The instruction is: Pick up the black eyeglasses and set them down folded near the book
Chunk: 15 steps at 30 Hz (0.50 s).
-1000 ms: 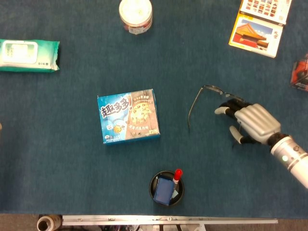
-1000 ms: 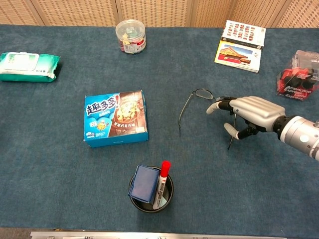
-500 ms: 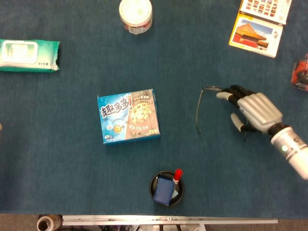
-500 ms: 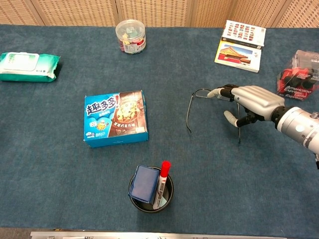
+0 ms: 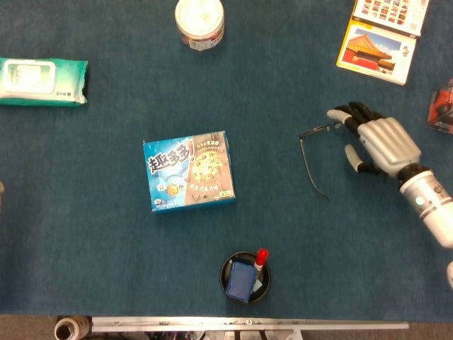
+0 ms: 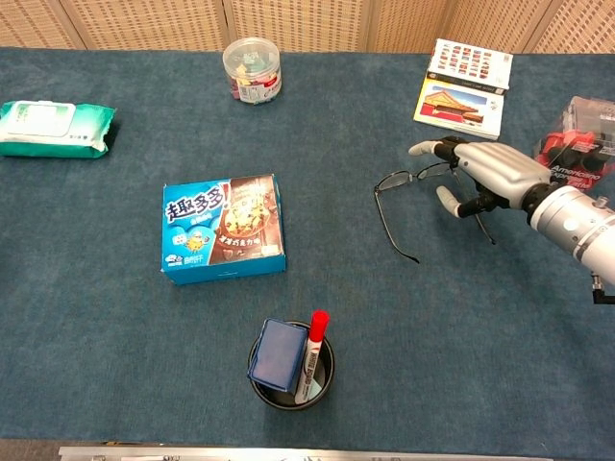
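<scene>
The black eyeglasses (image 5: 312,164) (image 6: 392,181) are unfolded, one temple arm sticking out toward the table's front. My right hand (image 5: 376,144) (image 6: 488,171) is open over their right end; that end and the other temple are partly hidden under the hand. In the chest view the glasses rest on the blue cloth. The book (image 5: 376,44) (image 6: 461,101), with a red palace picture on its cover, lies at the back right, beyond the hand. My left hand is not visible in either view.
A blue cookie box (image 5: 190,170) (image 6: 223,228) lies mid-table. A black cup with a red marker (image 5: 245,278) (image 6: 291,365) stands near the front edge. A wipes pack (image 5: 42,81) lies at the left, a plastic jar (image 5: 199,21) at the back, and a clear box with red items (image 6: 577,144) beside my right hand.
My right hand has moved toward the back, closer to the book. The free temple arm has swung round and now points front-right.
</scene>
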Tool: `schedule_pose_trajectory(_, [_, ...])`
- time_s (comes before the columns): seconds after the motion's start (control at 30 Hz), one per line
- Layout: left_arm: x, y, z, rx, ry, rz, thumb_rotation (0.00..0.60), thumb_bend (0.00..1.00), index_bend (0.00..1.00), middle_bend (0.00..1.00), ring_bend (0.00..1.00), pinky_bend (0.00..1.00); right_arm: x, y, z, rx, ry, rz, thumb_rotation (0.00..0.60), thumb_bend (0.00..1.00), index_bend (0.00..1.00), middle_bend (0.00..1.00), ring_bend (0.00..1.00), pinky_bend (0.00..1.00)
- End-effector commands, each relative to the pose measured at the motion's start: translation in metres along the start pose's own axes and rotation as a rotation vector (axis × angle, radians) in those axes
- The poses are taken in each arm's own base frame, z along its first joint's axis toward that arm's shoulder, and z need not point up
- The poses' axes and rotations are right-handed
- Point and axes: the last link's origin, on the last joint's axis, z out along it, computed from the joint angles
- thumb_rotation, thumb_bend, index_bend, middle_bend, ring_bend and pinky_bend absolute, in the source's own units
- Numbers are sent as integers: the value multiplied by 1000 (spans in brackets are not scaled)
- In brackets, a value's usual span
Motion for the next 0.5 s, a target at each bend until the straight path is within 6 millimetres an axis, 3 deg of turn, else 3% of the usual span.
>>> schedule_pose_trajectory(0.03, [0, 0, 0, 1, 0, 0, 600, 485, 523, 447, 370, 458, -1, -2, 0, 11, -3, 2, 600, 542, 148, 134, 59, 222])
schedule_pose_trajectory(0.27, [0, 0, 0, 0, -1, -2, 600, 484, 523, 448, 369, 458, -7, -10, -13, 53, -33, -27, 600, 542, 148, 134, 59, 221])
schedule_pose_trajectory(0.5, [0, 0, 0, -1, -4, 2, 600, 485, 523, 447, 369, 458, -10, -30, -31, 145, 2, -166, 600, 542, 148, 162, 59, 221])
